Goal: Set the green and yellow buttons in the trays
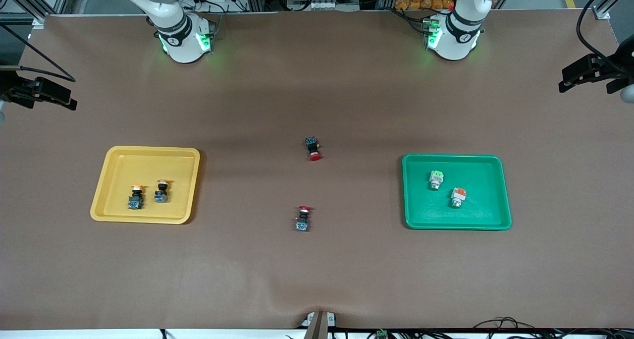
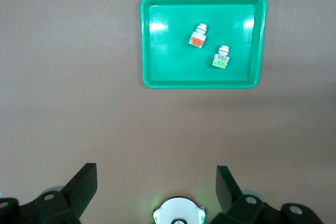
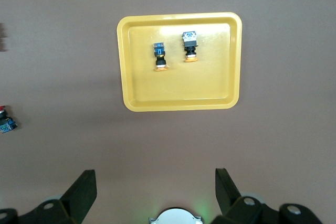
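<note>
The yellow tray (image 1: 148,160) lies toward the right arm's end and holds two black switches with yellow-orange caps (image 1: 136,196) (image 1: 161,191). The green tray (image 1: 475,212) lies toward the left arm's end and holds a white switch with a light-green block (image 1: 435,179) and one with an orange block (image 1: 458,197). My left gripper (image 2: 156,182) is open and empty, high over bare table between its base and the green tray (image 2: 173,72). My right gripper (image 3: 155,184) is open and empty, high over bare table near the yellow tray (image 3: 178,90). Both arms wait; both hands show in the front view.
Two black switches with red caps lie on the brown table mat between the trays, one (image 1: 312,148) farther from the front camera, one (image 1: 302,217) nearer. My grippers hang at both table ends (image 1: 39,93) (image 1: 594,71).
</note>
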Available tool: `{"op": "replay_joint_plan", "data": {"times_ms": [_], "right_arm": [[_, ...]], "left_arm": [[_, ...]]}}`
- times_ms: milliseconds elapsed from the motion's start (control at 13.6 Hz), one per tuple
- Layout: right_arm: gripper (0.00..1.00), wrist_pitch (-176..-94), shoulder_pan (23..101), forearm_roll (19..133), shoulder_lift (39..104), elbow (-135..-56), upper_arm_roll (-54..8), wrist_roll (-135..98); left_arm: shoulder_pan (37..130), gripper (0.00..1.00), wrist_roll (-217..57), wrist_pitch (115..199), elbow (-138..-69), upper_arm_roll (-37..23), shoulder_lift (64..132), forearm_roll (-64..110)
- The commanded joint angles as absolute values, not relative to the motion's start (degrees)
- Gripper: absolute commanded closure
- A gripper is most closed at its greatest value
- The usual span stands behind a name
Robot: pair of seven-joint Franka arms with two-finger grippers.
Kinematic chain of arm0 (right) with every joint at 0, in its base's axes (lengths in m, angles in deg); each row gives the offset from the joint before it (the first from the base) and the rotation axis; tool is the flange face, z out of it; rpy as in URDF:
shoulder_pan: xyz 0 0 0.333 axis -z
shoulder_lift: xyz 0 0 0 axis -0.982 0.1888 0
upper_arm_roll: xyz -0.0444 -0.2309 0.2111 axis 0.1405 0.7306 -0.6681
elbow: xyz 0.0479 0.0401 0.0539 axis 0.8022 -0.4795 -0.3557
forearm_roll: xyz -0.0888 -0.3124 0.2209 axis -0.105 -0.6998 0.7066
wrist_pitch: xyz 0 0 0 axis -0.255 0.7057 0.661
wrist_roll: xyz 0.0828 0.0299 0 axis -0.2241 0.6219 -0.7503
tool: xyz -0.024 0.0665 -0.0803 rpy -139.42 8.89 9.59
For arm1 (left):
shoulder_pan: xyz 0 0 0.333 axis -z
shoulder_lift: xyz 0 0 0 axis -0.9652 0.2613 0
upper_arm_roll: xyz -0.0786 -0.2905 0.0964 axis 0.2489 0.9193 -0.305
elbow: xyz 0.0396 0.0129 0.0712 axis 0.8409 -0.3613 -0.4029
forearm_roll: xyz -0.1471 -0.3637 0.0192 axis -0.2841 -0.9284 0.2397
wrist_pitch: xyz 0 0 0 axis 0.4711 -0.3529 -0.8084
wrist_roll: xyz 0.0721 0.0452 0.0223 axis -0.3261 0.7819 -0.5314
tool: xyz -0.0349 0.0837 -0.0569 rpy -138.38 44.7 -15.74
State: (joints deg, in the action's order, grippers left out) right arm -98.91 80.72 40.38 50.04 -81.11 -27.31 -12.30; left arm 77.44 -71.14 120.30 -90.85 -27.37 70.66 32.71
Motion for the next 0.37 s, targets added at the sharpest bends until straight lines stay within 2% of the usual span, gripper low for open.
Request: {"op": "replay_joint_plan", "data": {"times_ms": [0, 295], "right_arm": [[0.0, -99.18, 81.05, 41.29, 48.95, -82.04, -27.59, -13.02], [0.0, -98.74, 81.14, 41.29, 48.95, -82.13, -27.5, -13.11]], "left_arm": [[78.02, 0.0, -71.51, 120.73, -90.5, -27.66, 71.45, 31.77], [77.93, 0.0, -71.34, 120.73, -90.5, -27.57, 71.63, 31.68]]}}
